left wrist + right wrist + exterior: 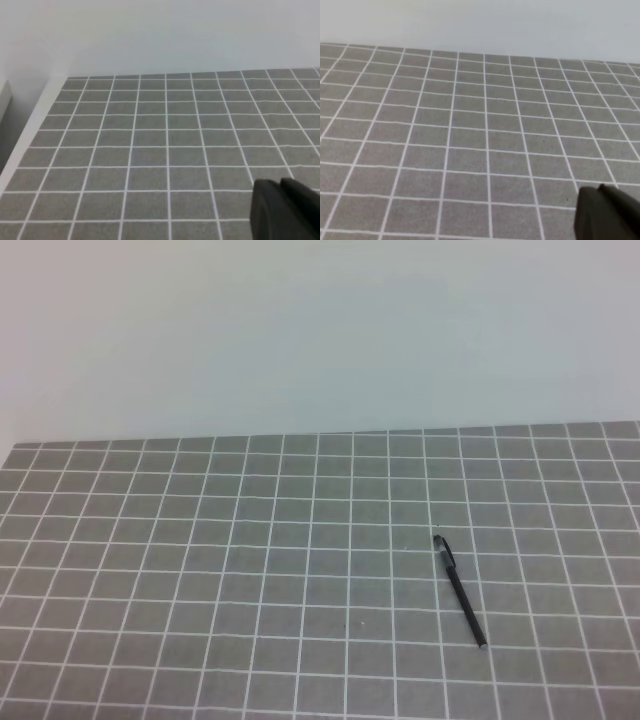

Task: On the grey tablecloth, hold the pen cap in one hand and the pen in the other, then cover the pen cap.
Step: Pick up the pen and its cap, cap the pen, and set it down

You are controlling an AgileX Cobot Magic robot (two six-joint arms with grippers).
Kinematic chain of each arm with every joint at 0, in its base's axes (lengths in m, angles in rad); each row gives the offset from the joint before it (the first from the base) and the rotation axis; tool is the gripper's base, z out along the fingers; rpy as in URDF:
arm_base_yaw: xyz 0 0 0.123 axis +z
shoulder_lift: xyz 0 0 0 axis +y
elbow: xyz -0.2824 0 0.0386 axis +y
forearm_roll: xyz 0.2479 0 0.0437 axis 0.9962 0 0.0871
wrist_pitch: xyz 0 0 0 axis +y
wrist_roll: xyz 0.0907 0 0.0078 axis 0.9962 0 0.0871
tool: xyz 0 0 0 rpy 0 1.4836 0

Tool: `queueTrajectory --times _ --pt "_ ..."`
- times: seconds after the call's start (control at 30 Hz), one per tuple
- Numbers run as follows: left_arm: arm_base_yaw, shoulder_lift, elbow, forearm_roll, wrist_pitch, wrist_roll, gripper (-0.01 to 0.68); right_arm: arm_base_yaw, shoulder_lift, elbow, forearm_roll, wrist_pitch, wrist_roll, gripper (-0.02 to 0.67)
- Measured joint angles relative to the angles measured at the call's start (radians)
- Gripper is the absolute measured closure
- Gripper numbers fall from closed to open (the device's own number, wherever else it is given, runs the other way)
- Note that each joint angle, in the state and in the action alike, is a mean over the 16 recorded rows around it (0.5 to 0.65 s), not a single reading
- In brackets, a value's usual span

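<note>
On the grey tablecloth (250, 570) a slim black pen (463, 600) lies alone, right of centre, slanting from upper left to lower right. Its upper end (442, 544) is thicker and looks like the pen cap seated on it; no separate cap shows. Neither gripper appears in the exterior high view. Only a dark tip of my left gripper (280, 189) shows, at the bottom right of the left wrist view, shut and empty over bare cloth. My right gripper (601, 195) shows the same way in the right wrist view, shut with nothing in it. The pen is in neither wrist view.
A plain pale wall (320, 330) rises behind the table's far edge. In the left wrist view the cloth's left edge (30, 130) runs along a white table border.
</note>
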Motion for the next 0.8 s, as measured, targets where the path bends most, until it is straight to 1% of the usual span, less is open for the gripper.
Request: queueTrajectory --times 0.43,0.6,0.8 --pt "-0.009 0.001 0.000 0.001 0.011 0.012 0.672 0.000 0.000 0.000 0.000 0.000 0.000 0.652" --pt "0.009 0.001 0.000 0.008 0.020 0.017 0.672 0.000 0.000 0.000 0.000 0.001 0.000 0.652" --pt "0.046 0.001 0.000 0.018 0.030 0.026 0.672 0.000 0.000 0.000 0.000 0.001 0.000 0.652"
